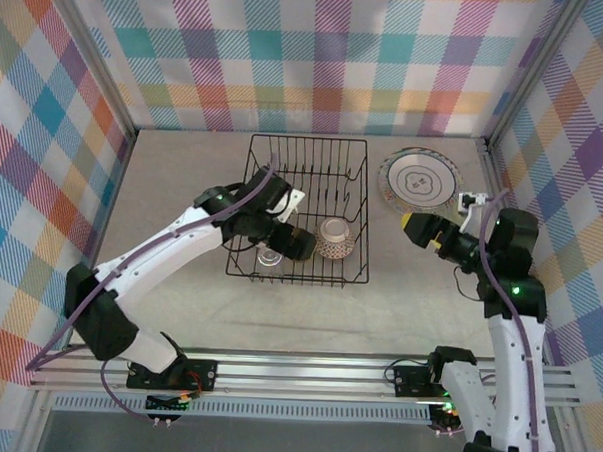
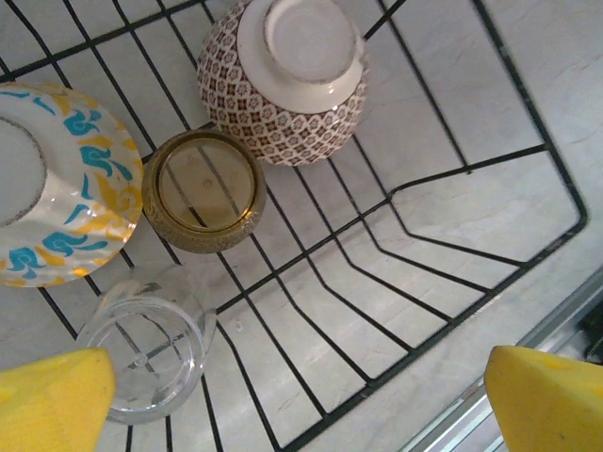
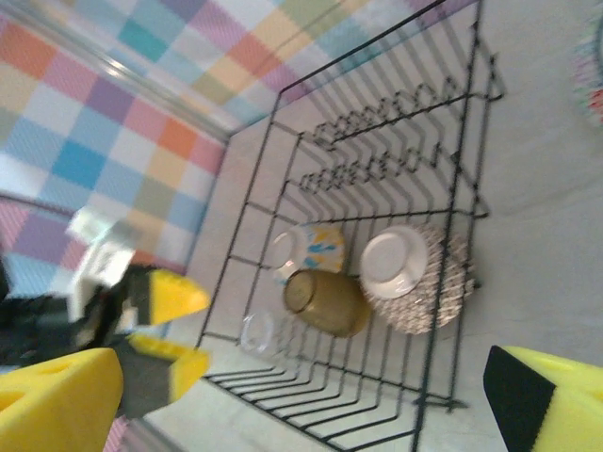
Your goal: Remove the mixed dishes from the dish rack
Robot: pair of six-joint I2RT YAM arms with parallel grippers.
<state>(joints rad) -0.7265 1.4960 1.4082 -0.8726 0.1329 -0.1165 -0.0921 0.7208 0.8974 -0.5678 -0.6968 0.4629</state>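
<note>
Left fingers (image 2: 52, 400) spread near clear cup (image 2: 141, 353), right fingers (image 3: 57, 400) spread too — overhead, plate (image 1: 420, 180) beside dish rack (image 1: 307, 138)

Black wire rack (image 1: 323, 182) with four dishes in it, one plate outside.
At its near end sit an upturned brown-patterned bowl (image 2: 283, 80), an amber cup (image 2: 203, 191) just beside it, an upturned blue-and-yellow bowl (image 2: 57, 184) and a clear cup (image 2: 141, 353); a cream plate (image 1: 420, 180) lies flat by the far right corner.
</note>
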